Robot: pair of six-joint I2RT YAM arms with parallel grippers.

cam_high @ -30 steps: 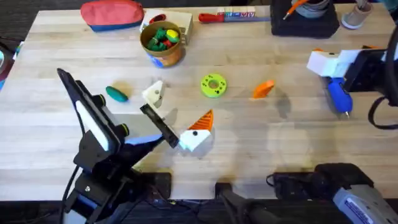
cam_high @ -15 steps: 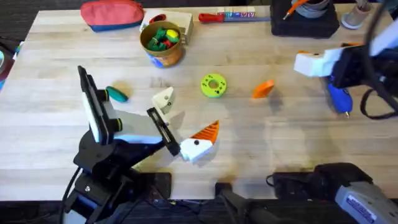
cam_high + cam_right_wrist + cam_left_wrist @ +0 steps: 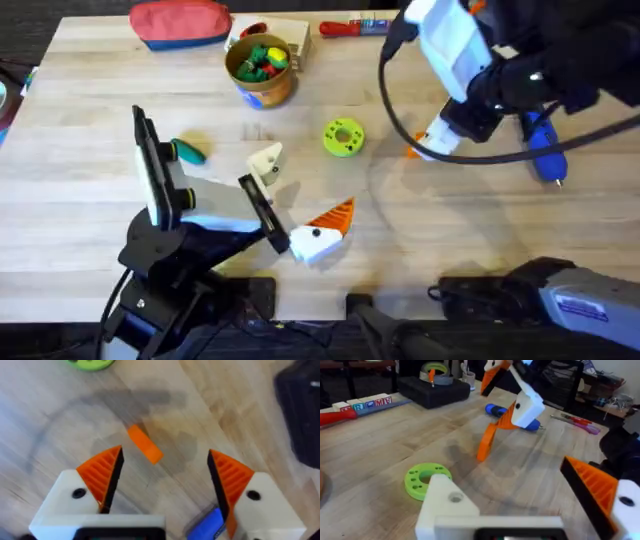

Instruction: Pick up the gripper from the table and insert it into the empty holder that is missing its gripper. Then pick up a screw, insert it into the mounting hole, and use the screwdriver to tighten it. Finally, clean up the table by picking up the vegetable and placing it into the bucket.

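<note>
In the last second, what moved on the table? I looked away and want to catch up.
The right gripper swung in from the table's right edge toward the middle and now hangs open above the loose orange gripper, touching nothing. The left arm turned a little, its finless white holder shifting slightly toward the green disc. The gripper, screwdriver, vegetable and bucket stayed put.

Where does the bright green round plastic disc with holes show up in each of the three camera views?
Overhead: the bright green round plastic disc with holes lies mid-table.
Left wrist: it lies just beyond the white finless plastic block.
Right wrist: partly cut off, beyond the small loose orange plastic fin.
Shared landmark: the blue cylindrical screwdriver.
</note>
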